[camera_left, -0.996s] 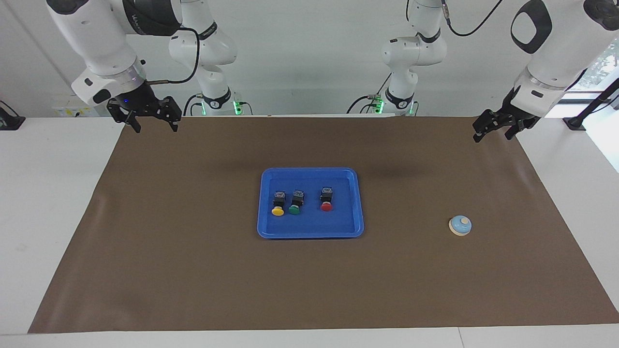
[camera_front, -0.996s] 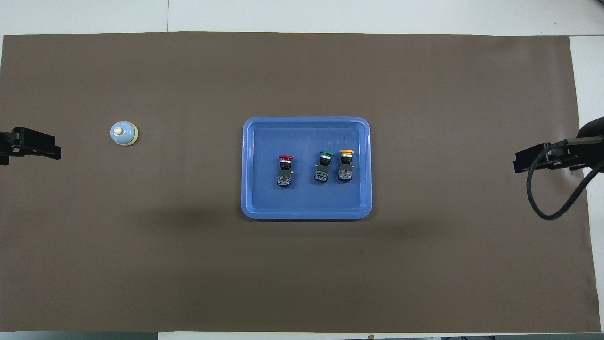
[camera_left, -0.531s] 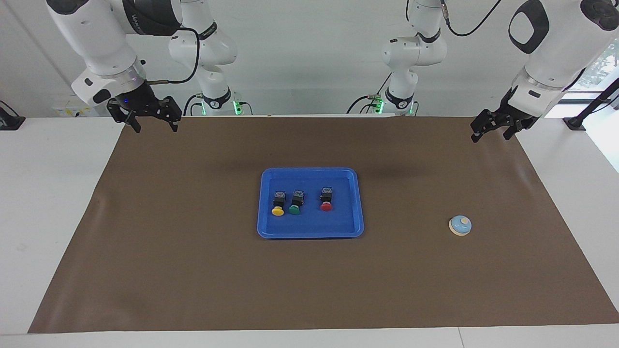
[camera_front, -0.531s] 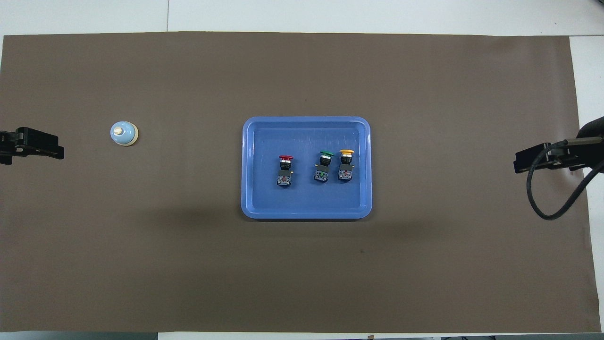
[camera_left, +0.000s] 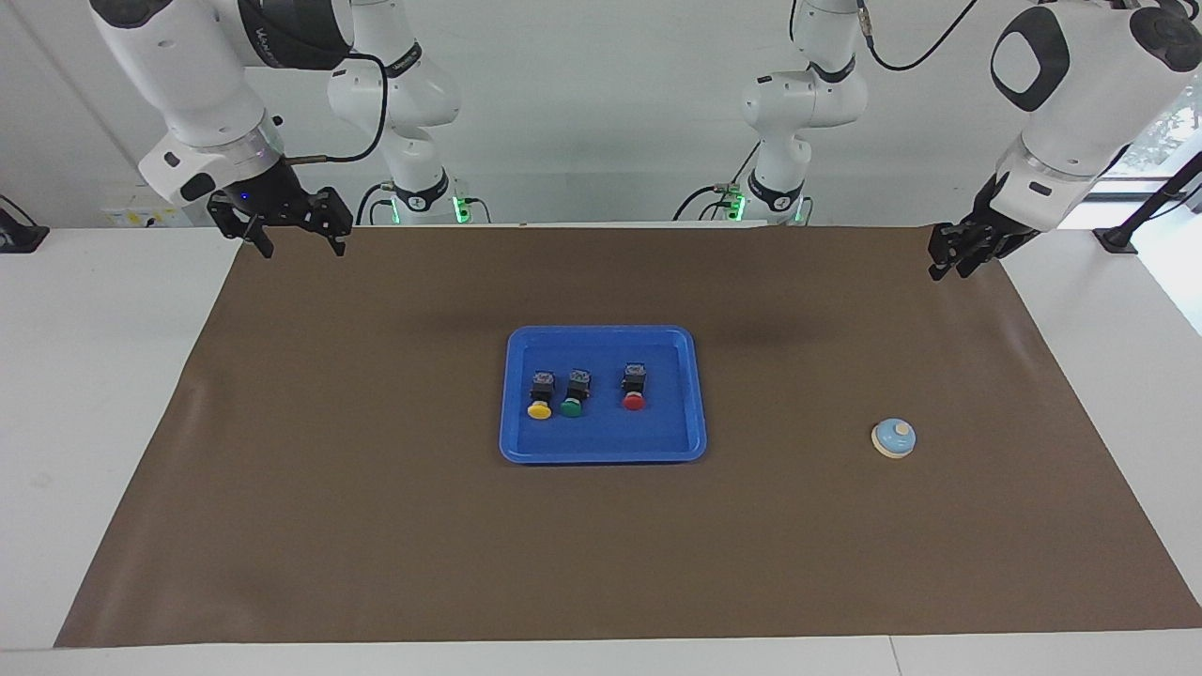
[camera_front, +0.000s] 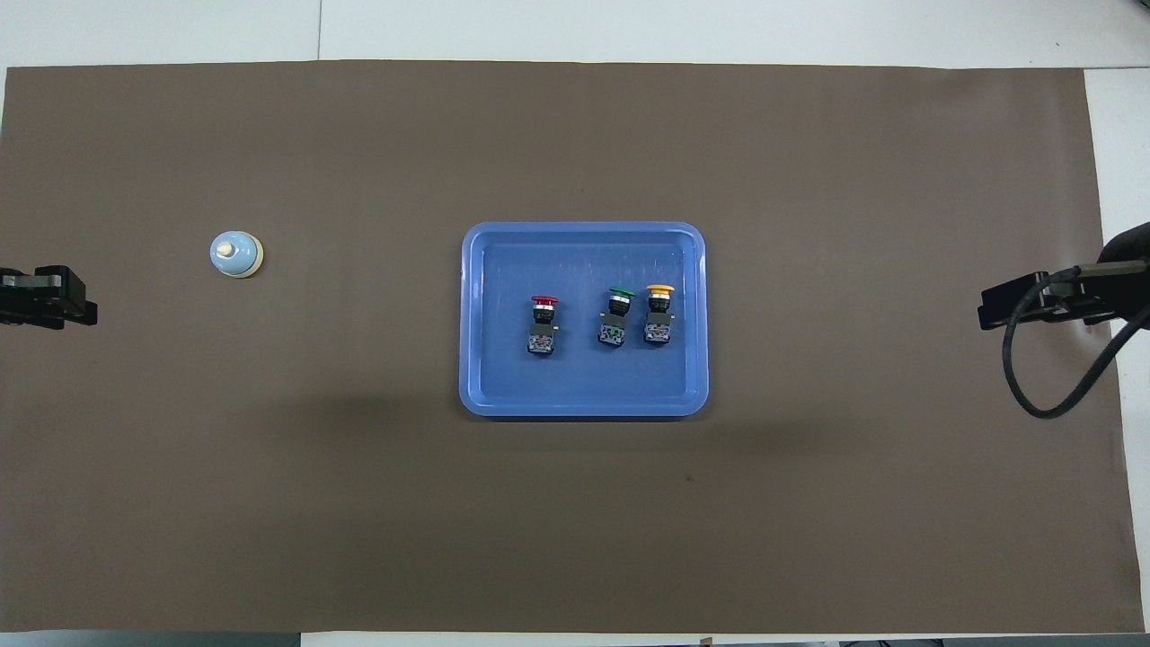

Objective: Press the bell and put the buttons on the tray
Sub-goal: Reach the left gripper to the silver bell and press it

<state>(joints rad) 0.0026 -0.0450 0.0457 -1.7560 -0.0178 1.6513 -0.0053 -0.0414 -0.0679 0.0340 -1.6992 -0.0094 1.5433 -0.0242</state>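
The blue tray (camera_left: 601, 331) (camera_front: 584, 227) lies mid-mat with three buttons lying in it: red (camera_left: 634, 387) (camera_front: 543, 323), green (camera_left: 575, 392) (camera_front: 616, 316) and yellow (camera_left: 540, 394) (camera_front: 659, 314). The light-blue bell (camera_left: 893, 438) (camera_front: 236, 255) stands alone on the mat toward the left arm's end. My left gripper (camera_left: 948, 265) (camera_front: 54, 304) hangs over the mat's edge at that end, well apart from the bell, fingertips partway closed on nothing. My right gripper (camera_left: 296, 246) (camera_front: 988, 314) waits open and empty over the mat's edge at the right arm's end.
A brown mat (camera_left: 376, 526) covers most of the white table (camera_left: 94, 394). A black cable (camera_front: 1042, 377) loops from the right gripper over the mat's edge. The arm bases (camera_left: 779, 197) stand at the robots' end of the table.
The left gripper's fingers have closed partway and its wrist has turned slightly. The right arm, bell, tray and buttons have not moved.
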